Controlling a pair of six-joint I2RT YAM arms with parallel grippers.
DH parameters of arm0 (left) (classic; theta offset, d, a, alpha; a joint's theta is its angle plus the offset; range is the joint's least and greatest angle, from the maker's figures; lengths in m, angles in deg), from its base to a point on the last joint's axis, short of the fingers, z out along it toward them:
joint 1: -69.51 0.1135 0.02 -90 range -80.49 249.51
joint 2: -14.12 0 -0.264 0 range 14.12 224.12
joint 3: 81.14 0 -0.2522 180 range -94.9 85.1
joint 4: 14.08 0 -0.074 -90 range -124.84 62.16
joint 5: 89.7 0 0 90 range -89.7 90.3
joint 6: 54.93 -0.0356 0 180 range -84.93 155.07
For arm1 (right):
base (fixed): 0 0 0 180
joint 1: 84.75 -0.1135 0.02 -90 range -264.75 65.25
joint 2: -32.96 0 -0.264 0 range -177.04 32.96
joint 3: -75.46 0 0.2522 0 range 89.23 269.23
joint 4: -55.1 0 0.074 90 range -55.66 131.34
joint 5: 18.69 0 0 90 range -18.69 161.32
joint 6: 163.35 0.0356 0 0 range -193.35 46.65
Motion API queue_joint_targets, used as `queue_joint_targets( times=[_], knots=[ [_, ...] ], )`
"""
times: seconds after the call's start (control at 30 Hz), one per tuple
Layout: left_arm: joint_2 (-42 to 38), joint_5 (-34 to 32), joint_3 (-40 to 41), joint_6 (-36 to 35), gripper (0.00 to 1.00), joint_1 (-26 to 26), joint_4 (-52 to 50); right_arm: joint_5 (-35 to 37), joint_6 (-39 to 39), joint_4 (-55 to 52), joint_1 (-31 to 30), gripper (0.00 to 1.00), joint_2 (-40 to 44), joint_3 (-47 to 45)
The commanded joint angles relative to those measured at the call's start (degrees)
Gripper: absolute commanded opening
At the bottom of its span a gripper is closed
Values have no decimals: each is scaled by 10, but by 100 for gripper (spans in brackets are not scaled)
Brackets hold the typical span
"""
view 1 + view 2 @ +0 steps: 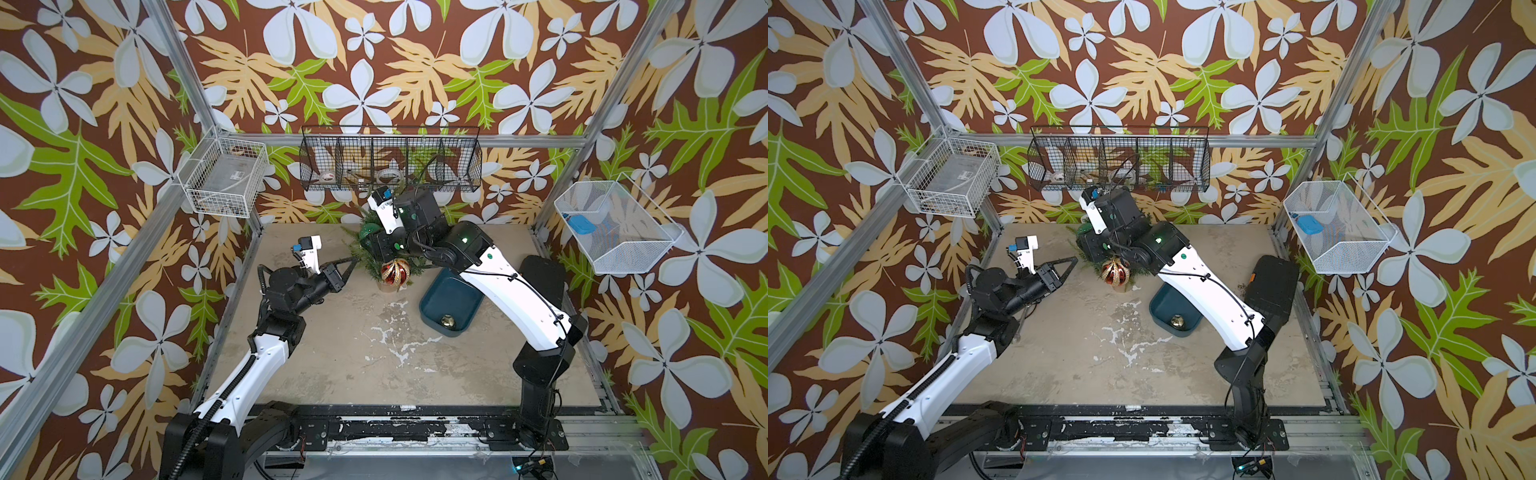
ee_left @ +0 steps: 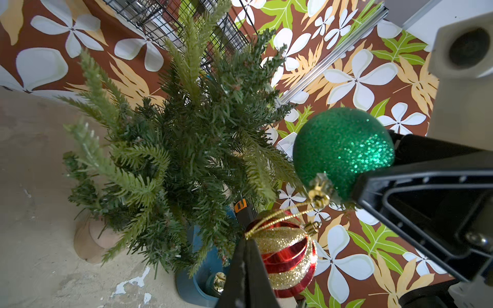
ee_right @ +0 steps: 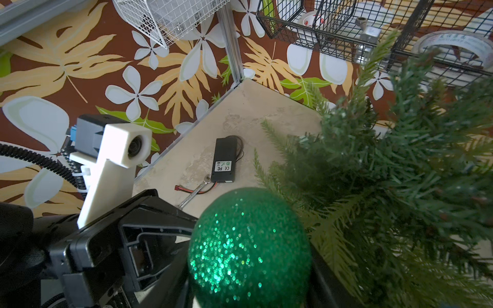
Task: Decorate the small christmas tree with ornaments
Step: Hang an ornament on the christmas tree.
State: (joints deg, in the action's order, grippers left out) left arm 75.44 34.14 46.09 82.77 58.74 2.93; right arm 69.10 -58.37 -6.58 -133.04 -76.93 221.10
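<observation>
Three ornaments: glittery green ball (image 2: pixel 342 149), gold-striped red ball (image 2: pixel 288 256), small shiny gold ball (image 1: pixel 448 320).
Right gripper (image 3: pixel 249 266): fingers spread around the green ball, clamping it.
Left gripper (image 2: pixel 246 240): fingers pressed together, pinching that ball's gold cord (image 2: pixel 282 216).
Christmas tree (image 2: pixel 181 149): bristly dark needles, just beside the right fingers; red ball hangs low on it.
Gold ball: inside smooth blue tray (image 1: pixel 432 299), well apart from both.

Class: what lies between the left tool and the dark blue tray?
The red-and-gold ornament, low in front of the small christmas tree; both top views show it.
</observation>
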Motion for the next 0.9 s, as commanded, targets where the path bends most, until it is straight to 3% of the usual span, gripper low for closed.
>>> queue_joint_targets(
  times=[0.0, 0.87],
  knots=[
    [-2, 6, -2, 6, 0, 5, 25, -11, 3, 13, -1, 56, -5, 4],
    [67, 66, -40, 18, 0, 8, 61, 47, -4, -31, 0, 56, -31, 54]
  ],
)
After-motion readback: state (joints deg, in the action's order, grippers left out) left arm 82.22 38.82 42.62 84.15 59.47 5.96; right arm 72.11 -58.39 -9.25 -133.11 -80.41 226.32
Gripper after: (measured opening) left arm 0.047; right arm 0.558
